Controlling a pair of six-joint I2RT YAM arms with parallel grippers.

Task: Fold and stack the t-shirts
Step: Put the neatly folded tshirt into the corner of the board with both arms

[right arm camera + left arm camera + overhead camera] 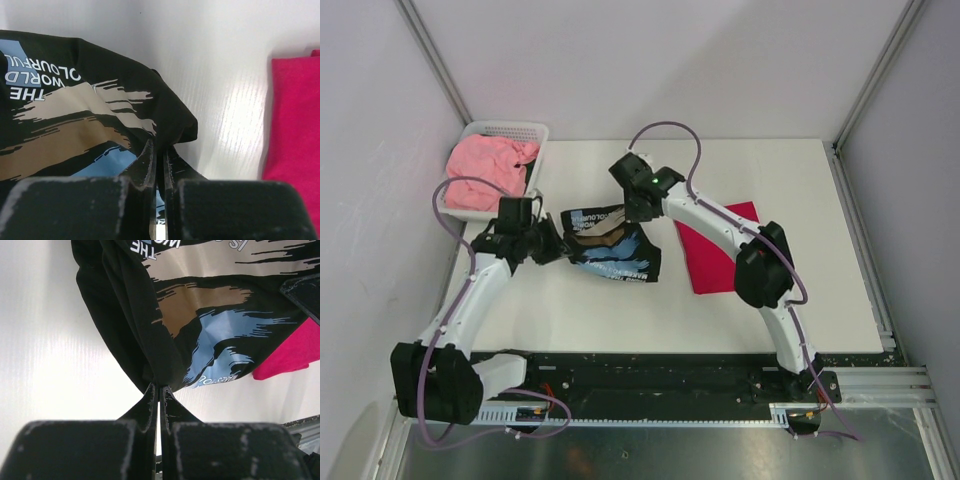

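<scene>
Black t-shirt (612,250) is the second closest of the three tees to the arm bases. It sits crumpled around the middle of the white surface (800,190), and both arms have hold of it. The print side is up, so you get the tan and blue brushstroke graphic plus some white lettering.

The left pincer (552,245) has it by the left edge. On that wrist cam the two fingers are squeezed right together, with a bunched fold of black cloth pinched at the tips and the rest fanning out away from them. The right pincer (635,212) is on the shirt's far edge, toward the right. Its own cam tells the same story: the fingers are basically closed, with just a thin fold of black fabric caught between them. The shirt sags, all wrinkled, between the two grips. Honestly can't tell if it's lifted clear of the surface or still resting on it.

Just to the right, the red t-shirt (715,255) lies flat on the surface in a tidy rectangle-ish shape, and the right arm crosses over part of it in the overhead view. It's close to the black one, but from above there's a strip of white between them.

Way back in the far left corner is the white mesh basket (510,128), with the pink t-shirt (485,170) heaped loosely inside it, well apart from the other two.
</scene>
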